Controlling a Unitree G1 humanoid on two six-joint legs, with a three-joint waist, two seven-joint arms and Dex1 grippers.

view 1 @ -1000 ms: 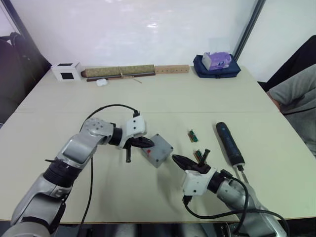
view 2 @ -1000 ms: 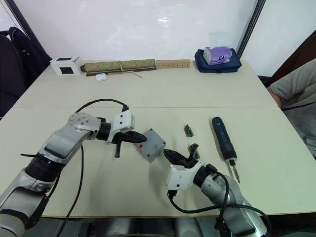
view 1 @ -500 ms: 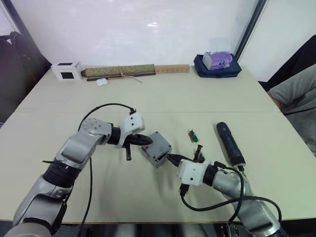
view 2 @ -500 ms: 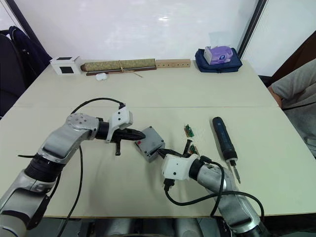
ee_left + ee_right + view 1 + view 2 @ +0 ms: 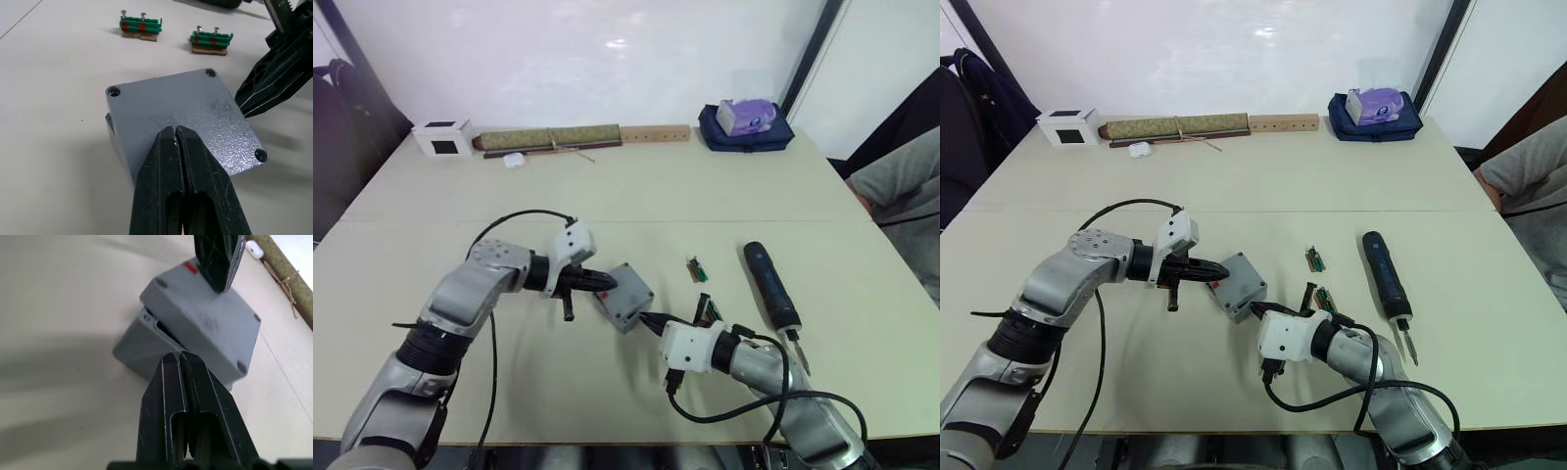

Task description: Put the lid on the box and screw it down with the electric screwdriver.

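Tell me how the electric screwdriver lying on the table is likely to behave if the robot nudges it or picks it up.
The electric screwdriver is a round cylinder lying flat on the table, so a sideways nudge would probably roll it. It looks rigid, so it should lift without bending. The thick body and thin bit suggest its weight sits toward the handle, so a grip near the tip may let it tilt.

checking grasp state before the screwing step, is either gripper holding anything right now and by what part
Nothing is held. The left gripper is shut, tips on the lid; the right gripper is shut, near the box.

lab/workshop, plain worktable (image 5: pixel 636 186), terminal blocks (image 5: pixel 695 268)
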